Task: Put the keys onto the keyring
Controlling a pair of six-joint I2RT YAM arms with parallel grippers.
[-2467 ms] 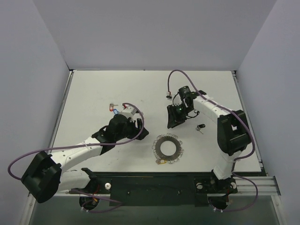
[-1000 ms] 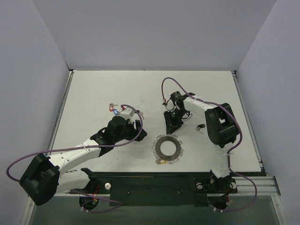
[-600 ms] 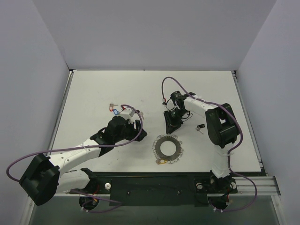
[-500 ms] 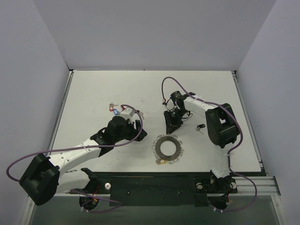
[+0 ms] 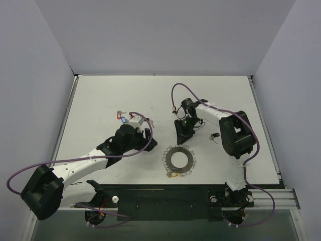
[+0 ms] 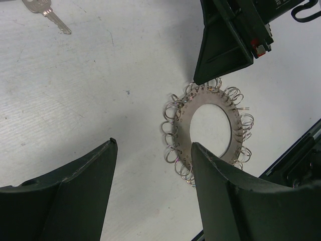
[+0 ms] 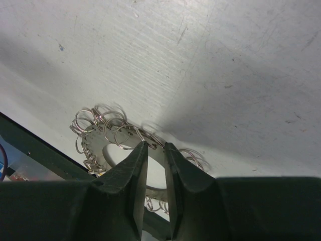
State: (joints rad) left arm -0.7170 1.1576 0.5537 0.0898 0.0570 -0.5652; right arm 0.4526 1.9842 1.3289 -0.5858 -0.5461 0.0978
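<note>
The keyring (image 5: 179, 159) is a flat silver loop fringed with small rings, lying near the table's front middle. It also shows in the left wrist view (image 6: 186, 131) and the right wrist view (image 7: 95, 135). My right gripper (image 5: 179, 140) points down at its far edge. The jaws stand a narrow gap apart, with the tips (image 7: 156, 145) right at the small rings there. My left gripper (image 6: 154, 145) hangs open to the left of the ring, holding nothing. A black-tagged key (image 5: 214, 135) lies to the right. Keys with red and blue tags (image 5: 121, 115) lie at the left.
A small yellow tag (image 5: 173, 173) hangs at the keyring's near edge. One silver key (image 6: 46, 10) shows at the top left of the left wrist view. The black front rail (image 5: 165, 198) runs just below the ring. Purple cables loop over both arms.
My right gripper has come down at the keyring's far edge, and its jaws have narrowed. The left arm has barely moved.
</note>
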